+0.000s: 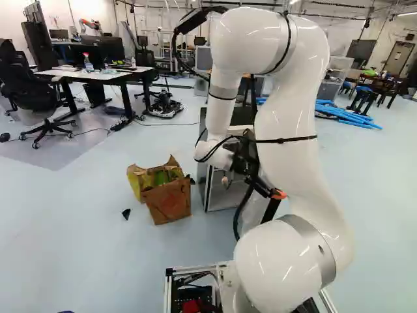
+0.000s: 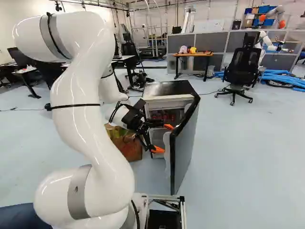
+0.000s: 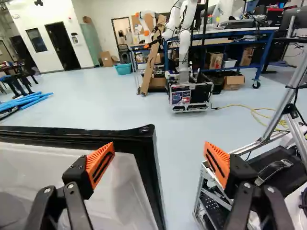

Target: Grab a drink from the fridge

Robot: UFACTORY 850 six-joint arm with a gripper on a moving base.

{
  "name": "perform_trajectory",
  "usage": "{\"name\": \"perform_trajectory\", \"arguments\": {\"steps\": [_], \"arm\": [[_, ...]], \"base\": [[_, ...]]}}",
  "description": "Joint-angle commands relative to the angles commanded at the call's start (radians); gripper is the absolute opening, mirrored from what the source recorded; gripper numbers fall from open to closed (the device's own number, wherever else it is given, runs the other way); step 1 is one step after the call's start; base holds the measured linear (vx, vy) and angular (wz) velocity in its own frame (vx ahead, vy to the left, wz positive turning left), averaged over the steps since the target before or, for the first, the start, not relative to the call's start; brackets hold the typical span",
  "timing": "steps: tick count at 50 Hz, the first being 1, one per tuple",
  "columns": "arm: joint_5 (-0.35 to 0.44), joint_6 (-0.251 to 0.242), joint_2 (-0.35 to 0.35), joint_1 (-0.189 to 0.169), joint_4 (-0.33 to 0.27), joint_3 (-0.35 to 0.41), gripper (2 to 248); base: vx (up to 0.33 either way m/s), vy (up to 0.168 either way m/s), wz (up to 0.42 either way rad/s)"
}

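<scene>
Black-rimmed fridge door could be knocked by wide-open, orange-padded end effector if turned inward too tightly; drink, possibly among red shapes inside black-topped fridge, could be toppled by hasty reach.

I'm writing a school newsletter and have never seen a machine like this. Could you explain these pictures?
It's one white robot arm ending in a black claw with orange pads. Two pictures look past the arm from behind, from its left and its right; the third looks out along the claw from its wrist.

Ahead is a small fridge with its door open. On the floor beside it sits a brown bag. The claw is by the door, its fingers apart, holding nothing. Reddish things inside are too small to identify.
</scene>
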Motion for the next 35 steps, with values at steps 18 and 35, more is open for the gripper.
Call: {"name": "perform_trajectory", "arguments": {"steps": [18, 35], "arm": [[-0.001, 0.000, -0.008, -0.085, -0.064, -0.044, 247], [-0.032, 0.000, -0.019, -0.160, -0.088, -0.088, 247]], "base": [[0.000, 0.000, 0.000], [0.000, 0.000, 0.000]]}}
